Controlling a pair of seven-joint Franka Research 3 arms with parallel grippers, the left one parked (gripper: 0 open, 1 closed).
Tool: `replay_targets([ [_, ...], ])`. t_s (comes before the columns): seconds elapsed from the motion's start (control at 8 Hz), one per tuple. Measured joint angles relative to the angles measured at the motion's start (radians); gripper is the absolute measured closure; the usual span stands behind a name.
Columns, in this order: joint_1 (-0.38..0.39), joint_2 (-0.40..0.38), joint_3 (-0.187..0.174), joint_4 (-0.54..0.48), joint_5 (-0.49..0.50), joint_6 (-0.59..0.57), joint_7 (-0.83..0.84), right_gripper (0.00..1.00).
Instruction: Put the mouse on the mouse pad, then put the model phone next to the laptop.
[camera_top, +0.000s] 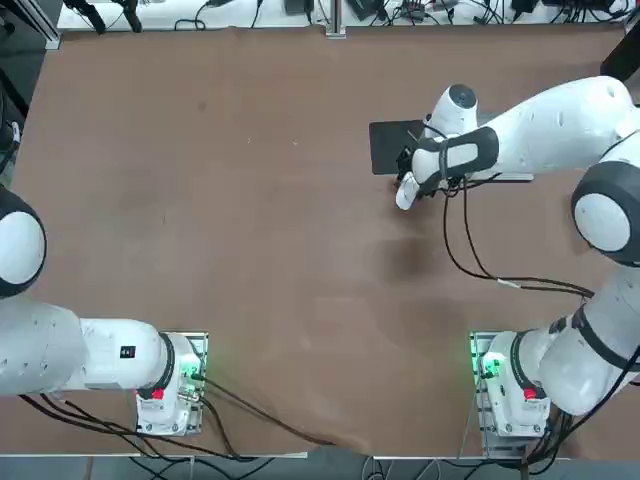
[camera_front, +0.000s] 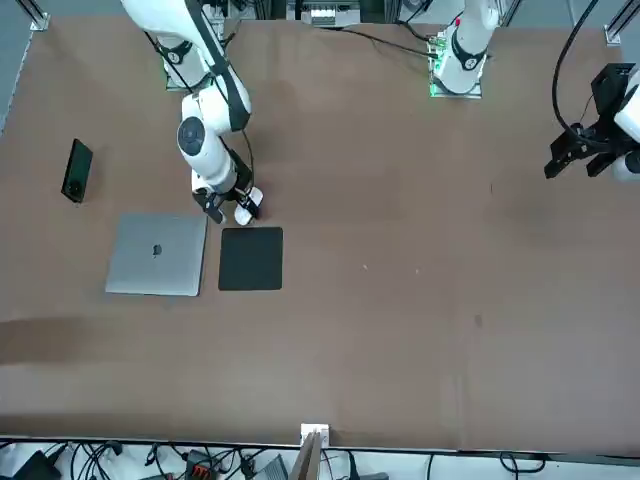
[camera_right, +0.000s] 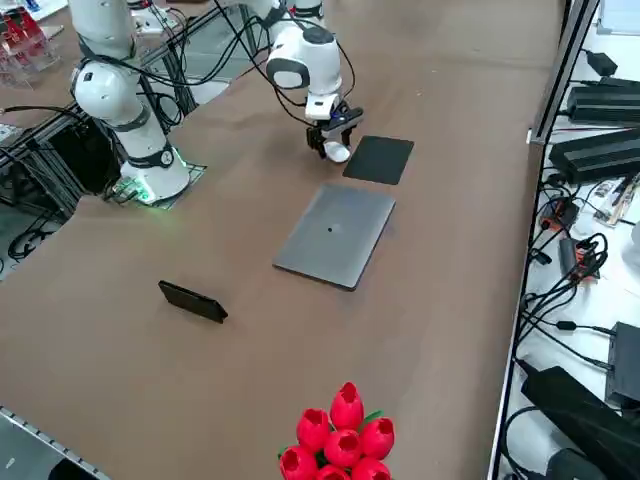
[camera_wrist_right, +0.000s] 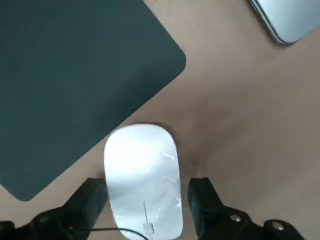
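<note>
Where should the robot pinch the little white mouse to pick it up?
Probably across its two long smooth sides, coming straight down from above. The mouse lies flat on the table just off the edge of the mouse pad, and it is narrow enough to fit between the fingers. The right gripper is already open, one finger on each side of it.

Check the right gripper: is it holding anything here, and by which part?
Nothing is held. The right gripper is open, one finger on each side of the mouse, with gaps showing; the mouse lies on the table beside the mouse pad.
</note>
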Motion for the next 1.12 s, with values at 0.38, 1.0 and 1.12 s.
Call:
replay_targets([
  [0.38, 0.002, 0.012, -0.001, 0.0, 0.0, 0.008, 0.001, 0.18],
  [1.0, -0.009, -0.035, -0.035, 0.131, -0.032, -0.181, -0.036, 0.22],
  [1.12, -0.028, -0.029, -0.043, 0.227, -0.072, -0.307, -0.091, 0.22],
])
